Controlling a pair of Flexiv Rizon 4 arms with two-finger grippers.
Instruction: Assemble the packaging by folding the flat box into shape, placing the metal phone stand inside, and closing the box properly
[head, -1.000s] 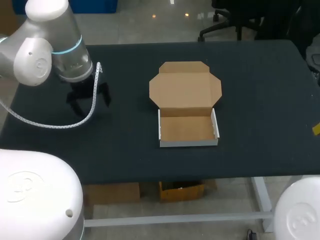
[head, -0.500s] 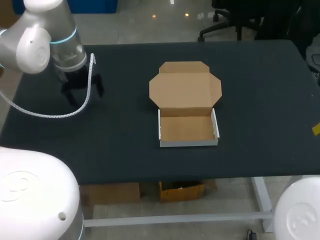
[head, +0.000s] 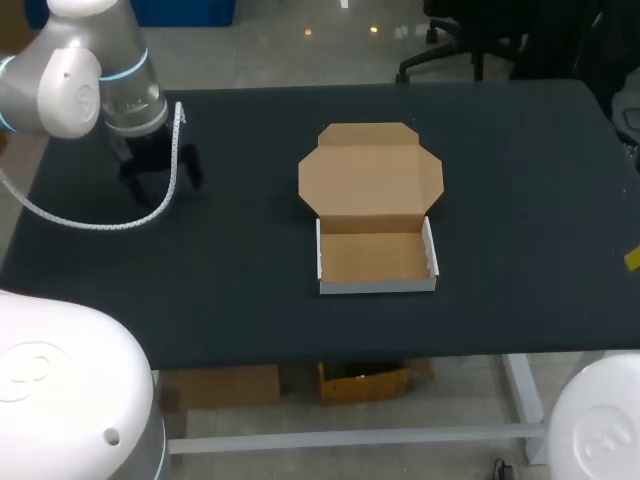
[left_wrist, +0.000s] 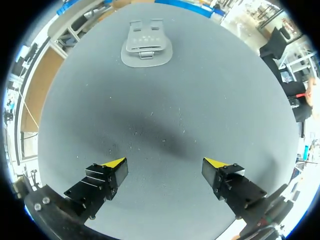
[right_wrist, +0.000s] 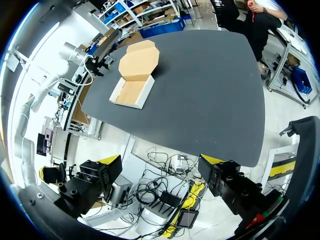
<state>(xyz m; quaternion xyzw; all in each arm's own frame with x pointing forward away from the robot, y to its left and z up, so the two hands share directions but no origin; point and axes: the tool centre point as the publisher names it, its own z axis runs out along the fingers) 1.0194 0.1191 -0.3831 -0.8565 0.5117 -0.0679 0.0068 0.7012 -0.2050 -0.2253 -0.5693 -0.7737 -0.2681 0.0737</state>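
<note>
The cardboard box (head: 375, 258) stands at the table's middle as a shallow white-sided tray, its brown lid (head: 370, 175) lying open and flat behind it. It holds nothing. The grey metal phone stand (left_wrist: 146, 44) lies flat on the dark table, well ahead of my left gripper (left_wrist: 165, 170), which hangs open above bare table. In the head view that gripper (head: 160, 180) is at the far left of the table, and the stand does not show there. My right gripper (right_wrist: 160, 167) is open and empty, off beyond the table's edge, far from the box (right_wrist: 134, 75).
The dark table (head: 520, 200) carries only the box and the stand. A white cable (head: 100, 222) loops from my left arm over the table's left side.
My left arm has drawn its open gripper back and to the left, away from the box. The box has not moved.
</note>
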